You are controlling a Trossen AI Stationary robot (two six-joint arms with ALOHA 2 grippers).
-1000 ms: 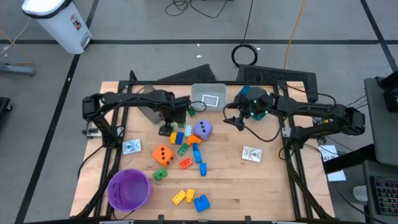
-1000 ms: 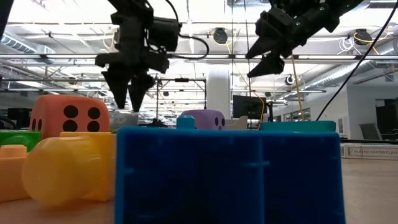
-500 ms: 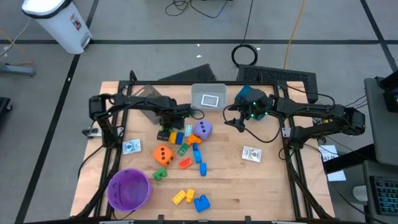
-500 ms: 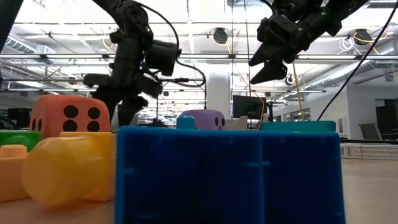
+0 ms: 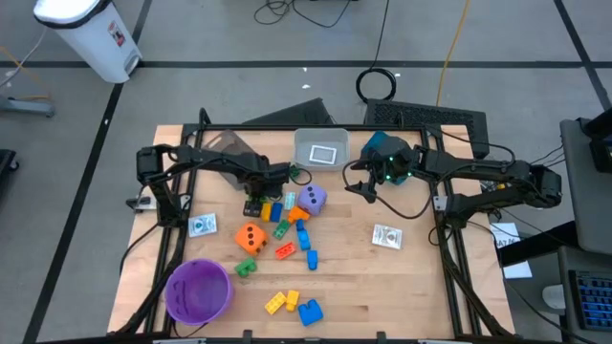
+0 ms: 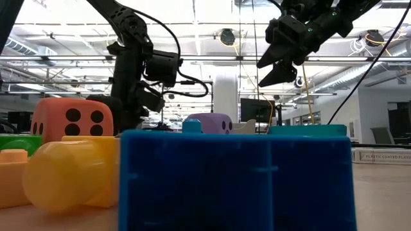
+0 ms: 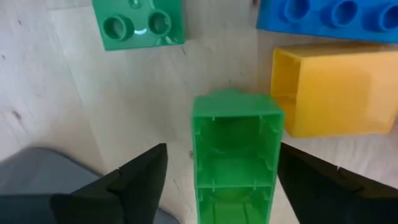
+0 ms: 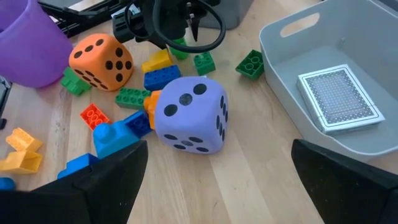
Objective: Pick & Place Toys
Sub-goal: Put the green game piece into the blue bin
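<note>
The toys lie mid-table: small bricks, a purple die (image 5: 312, 199) and an orange die (image 5: 251, 238). My left gripper (image 5: 256, 204) points down among the bricks, open. In the left wrist view its fingers stand on either side of a green brick (image 7: 233, 162) that lies on its side on the wood, hollow underside showing. A gap shows at one finger (image 7: 143, 180). A yellow brick (image 7: 333, 90), a blue one (image 7: 329, 15) and a flat green one (image 7: 138, 22) lie around it. My right gripper (image 5: 361, 186) hangs open above the table, right of the purple die (image 8: 189, 115).
A white bin (image 5: 320, 148) at the table's far side holds a card (image 8: 339, 99). A grey bin (image 5: 225, 153) stands to its left, close to my left gripper. A purple bowl (image 5: 199, 290) sits near the front left. Flat cards (image 5: 202, 225) (image 5: 386, 236) lie on either side of the toys.
My left gripper has sunk straight down from above the bricks to just over the table, still pointing down; in the low view its fingers now drop out of sight behind the orange die.
</note>
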